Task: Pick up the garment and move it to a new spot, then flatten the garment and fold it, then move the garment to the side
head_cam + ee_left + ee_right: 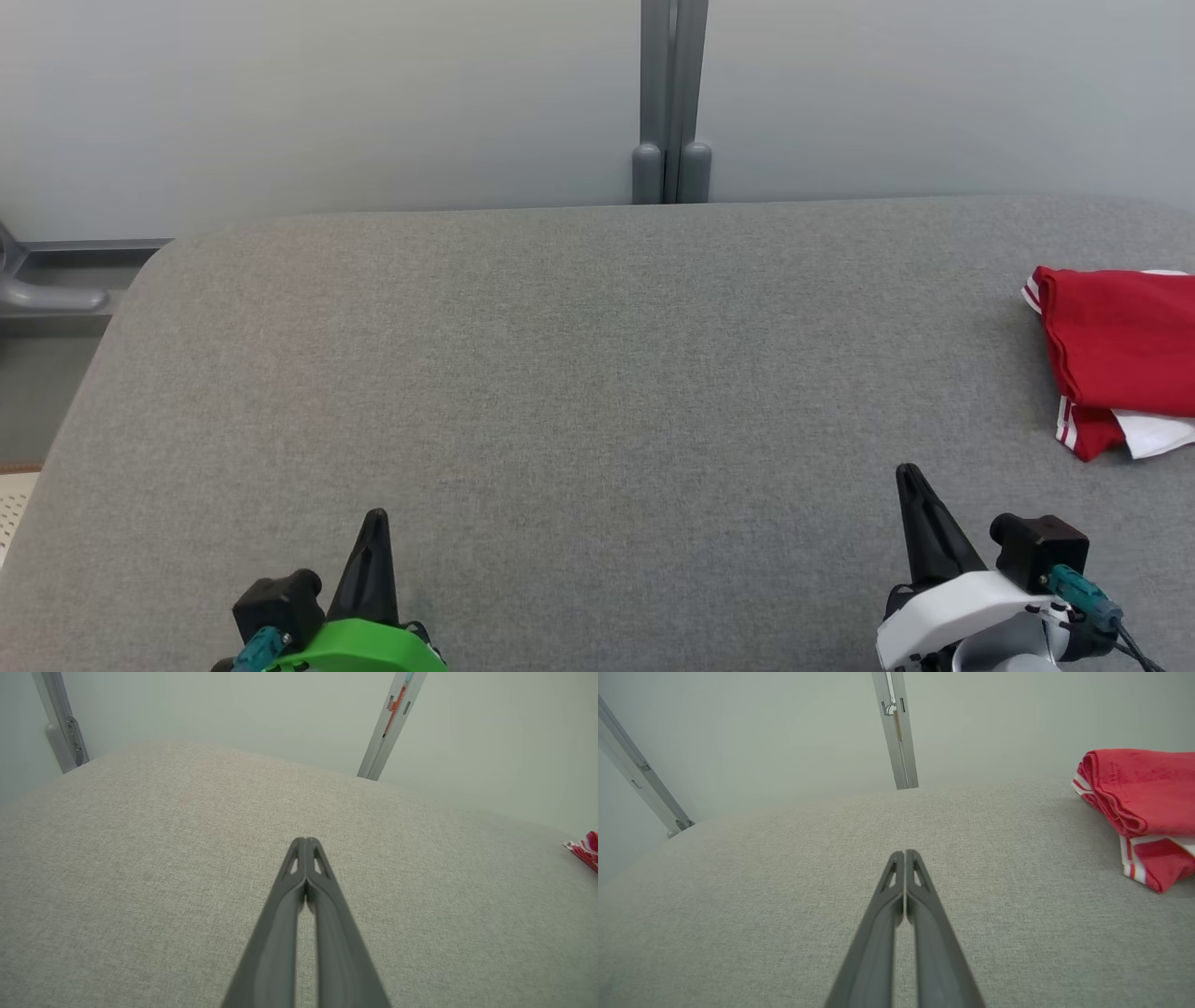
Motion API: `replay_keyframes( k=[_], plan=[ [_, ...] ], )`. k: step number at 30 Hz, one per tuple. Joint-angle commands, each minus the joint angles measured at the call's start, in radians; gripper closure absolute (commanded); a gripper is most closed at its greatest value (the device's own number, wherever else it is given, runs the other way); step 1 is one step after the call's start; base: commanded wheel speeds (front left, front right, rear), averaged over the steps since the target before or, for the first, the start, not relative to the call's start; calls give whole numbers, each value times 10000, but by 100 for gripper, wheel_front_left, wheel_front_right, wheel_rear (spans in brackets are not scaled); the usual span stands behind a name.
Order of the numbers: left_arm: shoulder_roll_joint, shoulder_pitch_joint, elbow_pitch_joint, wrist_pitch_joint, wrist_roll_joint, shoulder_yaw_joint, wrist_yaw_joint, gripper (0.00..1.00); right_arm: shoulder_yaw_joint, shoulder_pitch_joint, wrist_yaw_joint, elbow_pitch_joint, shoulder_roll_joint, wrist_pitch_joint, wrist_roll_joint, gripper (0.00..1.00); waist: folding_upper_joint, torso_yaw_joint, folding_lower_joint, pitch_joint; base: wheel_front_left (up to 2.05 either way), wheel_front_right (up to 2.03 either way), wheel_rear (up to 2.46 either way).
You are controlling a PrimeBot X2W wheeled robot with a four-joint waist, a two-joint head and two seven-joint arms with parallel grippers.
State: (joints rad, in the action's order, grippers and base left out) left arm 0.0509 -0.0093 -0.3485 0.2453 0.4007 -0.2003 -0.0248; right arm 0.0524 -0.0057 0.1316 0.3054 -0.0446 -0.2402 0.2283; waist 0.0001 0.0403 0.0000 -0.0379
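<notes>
Since the red garment (1120, 359) lies in a compact, layered bundle with white-striped edges peeking from under its near side, folding looks complete as far as can be judged, and the bundle sits ahead of and well off to the outer side of the right gripper (911, 485), apart from it, running past the edge of the head view. Both tools are empty: the right gripper's two dark fingers (934, 952) are pressed together along their length with nothing between them, and the left gripper (376, 527) shows the same, tips meeting over bare grey table (560, 373). From the left gripper the garment is far across, beyond the right one, just a sliver of red at the rim of its wrist view. My reading is that pick-up, flattening, folding and the shift aside are all done, with nothing evidently left; whether the fold is neat on its far side cannot be told, as that part is cut off
</notes>
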Motion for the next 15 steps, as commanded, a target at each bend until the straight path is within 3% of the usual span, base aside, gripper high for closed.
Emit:
replay_keyframes(
  k=[1,15],
  plan=[
    [2,-150,180,-95,433,130,89,100,-73,-205,-1,-160,-20,91,466,100,-1,-5,0,5,0,0,0],
    [1,-337,354,-758,2642,705,369,100,-377,-377,-3,-272,-30,745,2992,100,-1,-51,0,52,0,0,0]
  ],
)
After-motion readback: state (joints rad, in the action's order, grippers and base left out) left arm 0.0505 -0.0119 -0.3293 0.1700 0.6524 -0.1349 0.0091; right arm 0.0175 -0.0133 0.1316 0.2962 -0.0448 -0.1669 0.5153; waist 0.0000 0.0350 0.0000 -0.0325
